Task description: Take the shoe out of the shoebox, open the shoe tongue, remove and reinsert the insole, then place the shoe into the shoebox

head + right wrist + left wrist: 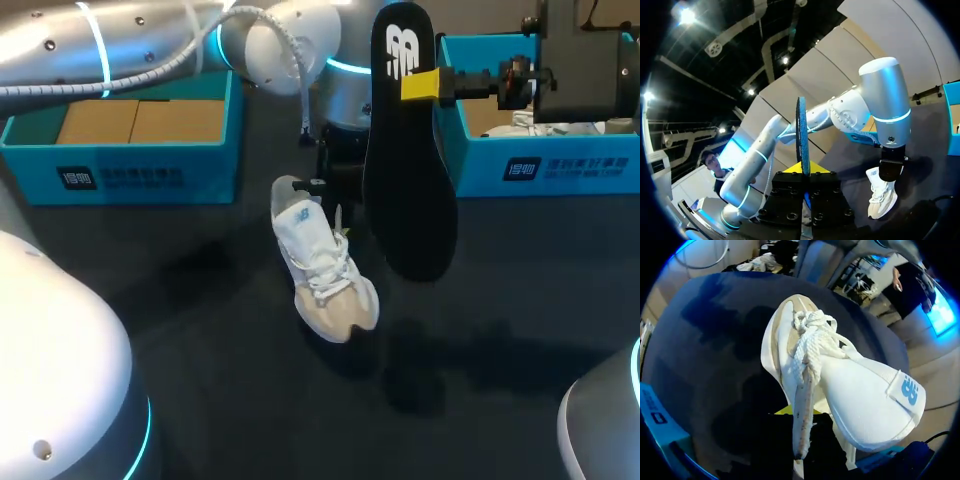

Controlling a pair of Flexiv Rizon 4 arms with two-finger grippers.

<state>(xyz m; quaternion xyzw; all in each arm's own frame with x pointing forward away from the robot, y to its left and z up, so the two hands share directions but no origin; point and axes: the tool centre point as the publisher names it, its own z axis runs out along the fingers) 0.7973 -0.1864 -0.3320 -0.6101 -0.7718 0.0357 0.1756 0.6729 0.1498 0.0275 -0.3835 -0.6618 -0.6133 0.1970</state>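
A white shoe (322, 268) hangs toe-down over the middle of the dark table, and my left gripper (318, 190) is shut on the edge of its opening from above. In the left wrist view the shoe (850, 390) fills the space ahead of my left gripper (800, 412), with its laces (807, 347) bunched and one end dangling. My right gripper (420, 85) is shut on a black insole (408, 170), holding it upright in the air just right of the shoe. In the right wrist view the insole (801, 130) stands edge-on between the yellow tips of my right gripper (803, 170).
A blue shoebox (120, 175) with a cardboard-coloured inside stands at the back left. A second blue shoebox (545, 165) at the back right holds another white shoe. Dark tabletop (200, 330) stretches in front of the shoe.
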